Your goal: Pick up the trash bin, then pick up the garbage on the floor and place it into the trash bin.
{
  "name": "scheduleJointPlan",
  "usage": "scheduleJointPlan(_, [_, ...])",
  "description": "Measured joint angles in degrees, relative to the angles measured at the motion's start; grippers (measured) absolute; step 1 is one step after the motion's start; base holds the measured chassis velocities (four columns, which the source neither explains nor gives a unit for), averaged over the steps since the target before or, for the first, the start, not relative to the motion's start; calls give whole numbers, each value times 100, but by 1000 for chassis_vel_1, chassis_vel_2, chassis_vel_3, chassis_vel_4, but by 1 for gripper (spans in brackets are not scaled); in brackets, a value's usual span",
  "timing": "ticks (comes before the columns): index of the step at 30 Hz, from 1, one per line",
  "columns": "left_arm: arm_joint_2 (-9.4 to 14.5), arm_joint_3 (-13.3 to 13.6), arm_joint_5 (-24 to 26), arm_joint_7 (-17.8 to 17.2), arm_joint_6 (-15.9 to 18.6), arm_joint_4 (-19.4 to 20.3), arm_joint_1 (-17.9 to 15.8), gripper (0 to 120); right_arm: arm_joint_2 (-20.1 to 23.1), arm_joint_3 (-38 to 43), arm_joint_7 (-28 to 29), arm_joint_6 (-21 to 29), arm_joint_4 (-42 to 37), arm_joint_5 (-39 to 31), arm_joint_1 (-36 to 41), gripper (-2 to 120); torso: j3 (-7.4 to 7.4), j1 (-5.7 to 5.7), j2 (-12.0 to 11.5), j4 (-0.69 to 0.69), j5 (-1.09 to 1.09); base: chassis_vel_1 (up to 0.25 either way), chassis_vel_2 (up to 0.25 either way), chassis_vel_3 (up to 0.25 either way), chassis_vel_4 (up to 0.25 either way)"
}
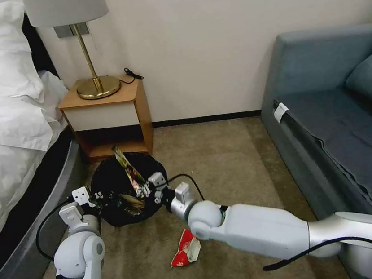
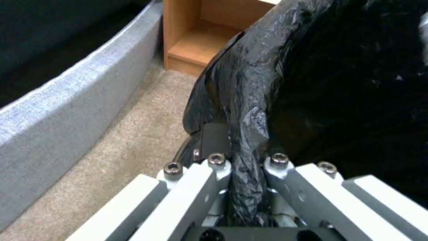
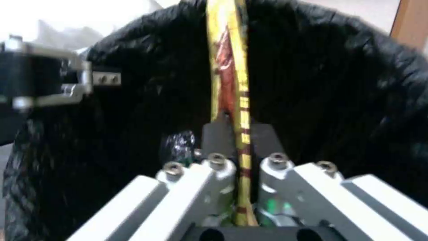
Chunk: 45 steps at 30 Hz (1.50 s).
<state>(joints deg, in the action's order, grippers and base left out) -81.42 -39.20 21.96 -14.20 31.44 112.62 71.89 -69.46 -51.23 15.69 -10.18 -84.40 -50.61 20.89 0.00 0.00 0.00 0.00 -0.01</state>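
The bin (image 1: 127,194) is held up off the floor (image 1: 224,153) just in front of the nightstand (image 1: 111,117), with the bed (image 1: 9,134) to its left and the sofa (image 1: 336,112) well apart on its right. A lamp (image 1: 81,43) stands on the nightstand. The left tool (image 1: 94,197) is at the bin's left rim, the right tool (image 1: 149,190) over its right side, a wrapper (image 1: 128,169) upright inside. Another wrapper (image 1: 185,248) lies on the floor in front of the bin.

A crinkled black bag (image 1: 110,185) is seen lining the bin, a yellow, seemingly red-printed wrapper (image 3: 232,67) inside, a red-and-white wrapper (image 1: 185,249) on beige carpet (image 1: 224,153).
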Motion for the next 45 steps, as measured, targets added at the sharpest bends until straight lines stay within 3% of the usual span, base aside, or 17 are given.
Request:
scheduleJointPlan(2, [-10,5,-13,0,0,0,-1,2,-41,-1,16,5,27,95,49,19,0,0,0,0,1,0,0,0,0])
scheduleJointPlan(4, [-17,6,-17,0,0,0,-1,2,-57,13,18,6,33,125,56,22,0,0,0,1,0,0,0,0,0])
scheduleJointPlan(7, [-30,7,-24,0,0,7,5,2,-33,57,19,6,22,217,58,37,0,0,0,0,0,0,0,0,0])
scheduleJointPlan(9, [-31,5,-25,1,0,7,6,2,-28,81,22,5,17,239,63,39,0,0,0,0,0,0,0,0,0])
scheduleJointPlan(12, [-32,-19,-26,2,0,7,6,2,28,478,75,-3,-106,395,69,56,0,0,0,1,1,0,0,0,0])
scheduleJointPlan(16, [-29,-38,-25,2,-1,7,3,2,118,888,163,43,-171,529,-18,65,0,0,0,1,1,0,0,0,0])
scheduleJointPlan(19, [-17,-83,-24,4,-12,7,-14,2,470,1470,365,195,-221,660,-110,81,0,0,0,1,1,0,0,0,0])
scheduleJointPlan(21, [-10,-91,-25,5,-19,7,-19,2,634,1616,467,285,-250,654,-108,84,0,0,0,0,1,0,0,0,0])
scheduleJointPlan(24, [17,-112,-17,13,-25,6,-34,2,1121,1819,912,752,-422,511,46,96,0,0,0,-1,2,0,0,0,0])
scheduleJointPlan(26, [26,-119,-16,13,-26,2,-40,2,1278,1817,1083,967,-533,395,145,98,0,0,0,-2,2,0,0,0,0])
scheduleJointPlan(29, [48,-127,2,16,-27,-12,-59,2,1688,1688,1647,1771,-1157,-322,526,100,0,0,0,-2,2,0,0,0,0])
scheduleJointPlan(32, [48,-128,2,16,-27,-15,-60,2,1726,1656,1730,1873,-1270,-456,577,100,0,0,0,-2,2,0,0,0,0])
scheduleJointPlan(35, [49,-128,6,22,-37,-32,-59,2,1846,1396,2314,2504,-1951,-1324,819,100,0,0,0,0,1,0,0,0,0])
scheduleJointPlan(41, [74,-128,8,29,-43,-40,-60,2,1787,991,3265,3019,-2405,-2408,904,100,0,0,0,1,0,0,0,0,0])
scheduleJointPlan(45, [64,-130,10,31,-50,-41,-68,2,1692,626,3444,3062,-2347,-2541,922,100,0,0,0,1,0,0,0,0,0])
